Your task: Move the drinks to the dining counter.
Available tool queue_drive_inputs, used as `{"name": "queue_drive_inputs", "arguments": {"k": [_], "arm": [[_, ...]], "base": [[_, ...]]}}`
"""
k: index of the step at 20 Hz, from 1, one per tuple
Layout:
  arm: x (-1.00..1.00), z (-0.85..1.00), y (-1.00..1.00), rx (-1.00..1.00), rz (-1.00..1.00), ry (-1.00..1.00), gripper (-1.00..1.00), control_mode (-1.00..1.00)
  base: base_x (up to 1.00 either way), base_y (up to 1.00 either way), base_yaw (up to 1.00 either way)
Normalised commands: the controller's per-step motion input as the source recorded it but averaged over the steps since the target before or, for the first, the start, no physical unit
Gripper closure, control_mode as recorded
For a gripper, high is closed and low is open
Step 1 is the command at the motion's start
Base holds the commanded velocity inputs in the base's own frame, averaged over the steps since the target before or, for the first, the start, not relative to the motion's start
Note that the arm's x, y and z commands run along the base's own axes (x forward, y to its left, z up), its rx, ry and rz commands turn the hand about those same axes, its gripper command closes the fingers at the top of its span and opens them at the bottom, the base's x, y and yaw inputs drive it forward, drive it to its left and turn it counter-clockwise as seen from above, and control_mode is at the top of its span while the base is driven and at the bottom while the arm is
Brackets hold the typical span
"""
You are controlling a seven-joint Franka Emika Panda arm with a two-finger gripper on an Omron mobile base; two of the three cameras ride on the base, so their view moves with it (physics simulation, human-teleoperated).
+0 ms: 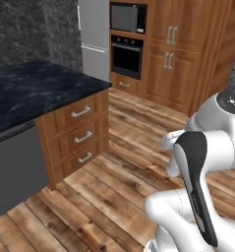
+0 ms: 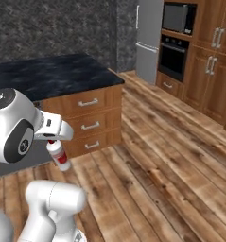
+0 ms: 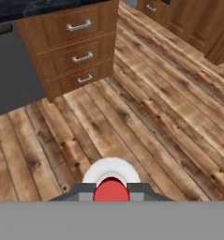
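Jaws shut on the slim white bottle w/ red cap (image 2: 58,155), hanging upright, cap up, above the wood floor (image 2: 147,189), clear of it; marbled counter (image 2: 48,73) lies ahead & higher, so bottle likely needs carrying fwd & up onto it.

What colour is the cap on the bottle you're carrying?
Red, on a white bottle; the cap shows best in the hand view.

Countertop (image 1: 35,91): dark marbled stone, polished; drawer fronts (image 1: 79,133) of warm reddish wood with brushed metal pulls. Floor (image 1: 114,197): knotty wood planks, satin sheen. Slim white bottle (image 2: 59,154): smooth plastic-looking body with red cap; refrigerator (image 1: 95,39) in matt grey metal.
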Motion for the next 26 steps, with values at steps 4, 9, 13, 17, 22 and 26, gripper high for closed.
{"name": "queue_drive_inputs", "arguments": {"k": [4,9,13,17,22,26], "arm": [[0.00,0.00,0.00,0.00,0.00,0.00,1.00,1.00],[0.00,0.00,0.00,0.00,0.00,0.00,1.00,1.00],[0.00,0.00,0.00,0.00,0.00,0.00,1.00,1.00],[0.00,0.00,0.00,0.00,0.00,0.00,1.00,1.00],[0.00,0.00,0.00,0.00,0.00,0.00,1.00,1.00],[0.00,0.00,0.00,0.00,0.00,0.00,1.00,1.00]], "base": [[0.47,0.08,0.27],[0.50,0.05,0.27],[0.54,0.06,0.26],[0.61,0.02,0.24],[0.65,0.01,0.22],[0.65,0.01,0.21]]}}
